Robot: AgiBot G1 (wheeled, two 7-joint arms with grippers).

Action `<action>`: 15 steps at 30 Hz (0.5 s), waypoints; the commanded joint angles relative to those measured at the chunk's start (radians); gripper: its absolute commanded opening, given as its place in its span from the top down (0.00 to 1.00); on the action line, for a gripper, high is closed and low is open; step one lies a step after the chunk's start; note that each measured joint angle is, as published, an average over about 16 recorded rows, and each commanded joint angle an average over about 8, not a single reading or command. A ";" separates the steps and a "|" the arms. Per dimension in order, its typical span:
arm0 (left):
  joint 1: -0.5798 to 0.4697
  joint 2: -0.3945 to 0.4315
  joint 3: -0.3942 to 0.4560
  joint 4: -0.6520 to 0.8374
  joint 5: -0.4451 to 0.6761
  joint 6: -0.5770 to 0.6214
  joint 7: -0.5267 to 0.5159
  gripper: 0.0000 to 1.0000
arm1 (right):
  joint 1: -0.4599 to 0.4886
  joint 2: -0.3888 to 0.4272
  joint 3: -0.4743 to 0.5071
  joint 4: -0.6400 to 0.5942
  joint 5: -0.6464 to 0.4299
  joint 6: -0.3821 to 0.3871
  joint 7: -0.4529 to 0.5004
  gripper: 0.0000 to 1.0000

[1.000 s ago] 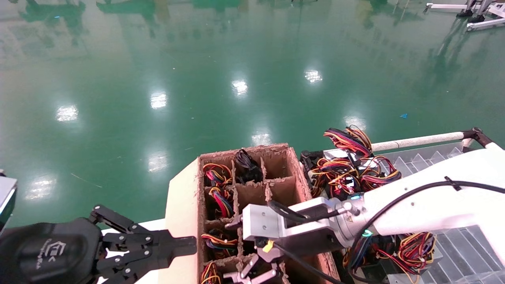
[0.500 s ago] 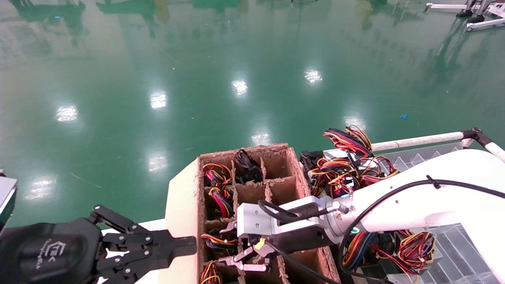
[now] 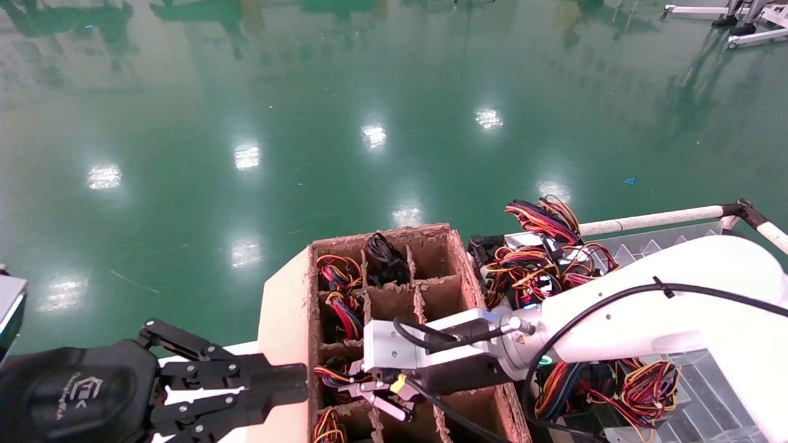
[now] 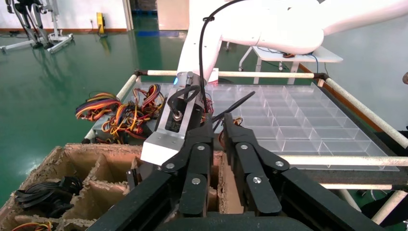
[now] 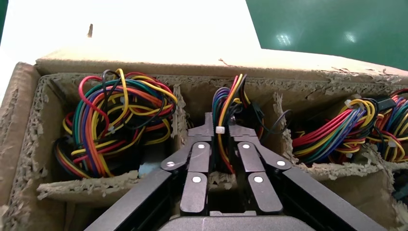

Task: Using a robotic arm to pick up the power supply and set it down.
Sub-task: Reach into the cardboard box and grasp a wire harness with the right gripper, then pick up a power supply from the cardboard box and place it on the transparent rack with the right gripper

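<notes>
Power supply point(image 5: 231, 103) wire bundle clamped in right tool point(image 5: 222, 130), inside divided cardboard box point(image 5: 144, 65); left tool point(image 3: 271, 384) closed, idle.

The head camera looks forward and down from high over the box point(image 3: 394, 320), with green floor point(image 3: 308, 123) beyond. The left wrist camera sits low beside the box point(image 4: 72, 178), facing across it toward the right arm point(image 4: 202, 57) and tray point(image 4: 298, 115). The right wrist camera peers closely into the box cells point(image 5: 115, 130). All three share the box.
</notes>
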 commanded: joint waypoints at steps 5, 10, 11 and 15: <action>0.000 0.000 0.000 0.000 0.000 0.000 0.000 0.00 | 0.001 0.005 0.004 -0.001 0.011 -0.011 0.007 1.00; 0.000 0.000 0.000 0.000 0.000 0.000 0.000 0.00 | 0.005 0.018 0.022 -0.010 0.046 -0.031 0.014 1.00; 0.000 0.000 0.000 0.000 0.000 0.000 0.000 0.00 | 0.007 0.022 0.026 -0.012 0.055 -0.036 0.016 1.00; 0.000 0.000 0.001 0.000 0.000 0.000 0.000 0.00 | 0.019 0.046 0.045 -0.013 0.084 -0.055 0.022 1.00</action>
